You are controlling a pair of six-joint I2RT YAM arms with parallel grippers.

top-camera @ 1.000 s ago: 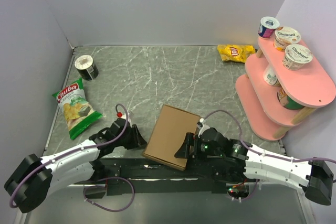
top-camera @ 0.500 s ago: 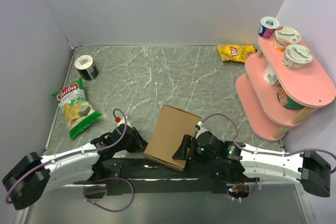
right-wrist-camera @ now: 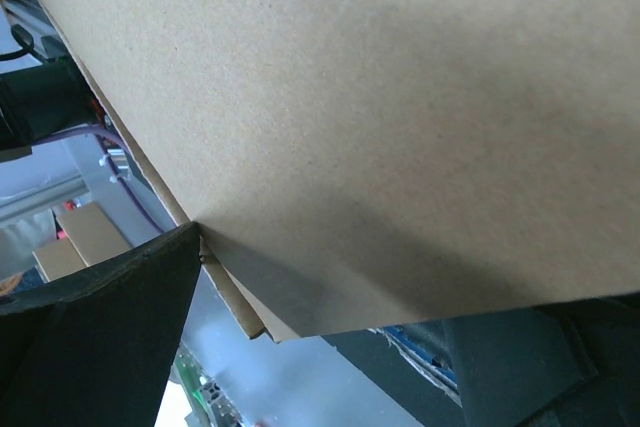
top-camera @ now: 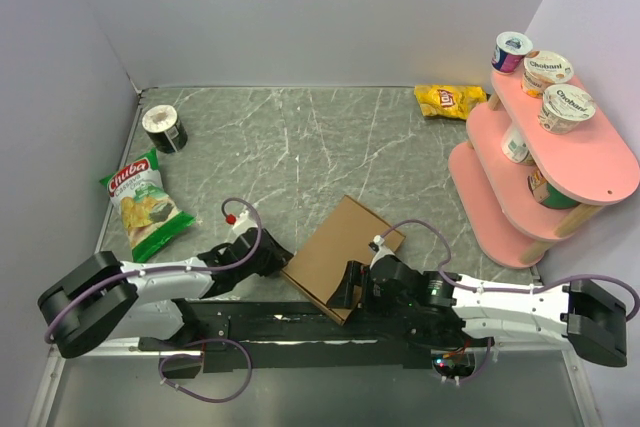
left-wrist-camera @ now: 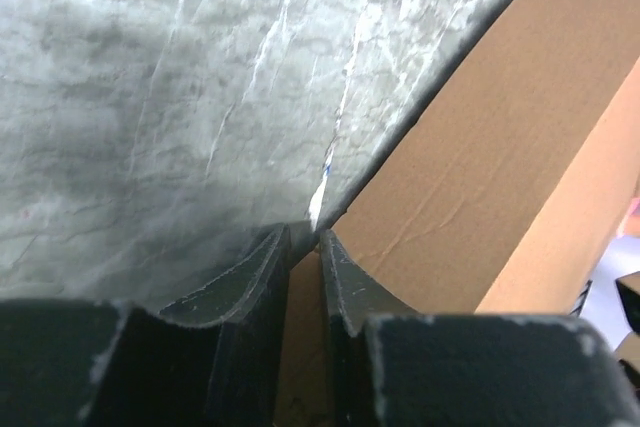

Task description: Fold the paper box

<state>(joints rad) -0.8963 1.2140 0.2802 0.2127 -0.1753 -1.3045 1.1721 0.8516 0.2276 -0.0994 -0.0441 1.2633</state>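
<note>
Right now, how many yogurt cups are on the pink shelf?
5. Three on the top tier of the pink shelf: back cup, middle cup, front cup. Below it, a white cup and a partly hidden cup. More may be hidden underneath.

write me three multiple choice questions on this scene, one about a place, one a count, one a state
1. Where does the green chip bag lie?
A. near the left edge of the table
B. at the far right corner
C. at the middle of the near edge

2. How many yogurt cups stand on the top tier of the pink shelf?
A. one
B. three
C. five

3. What is the left tool doing?
A. standing wide open, clear of everything
B. touching the side of the paper box
C. holding the chip bag

Answers:
1 A, the top view shows the bag beside the left edge.
2 B, three lidded cups show on the top tier.
3 B, the left wrist view shows its fingers nearly shut against the box's side.
</note>
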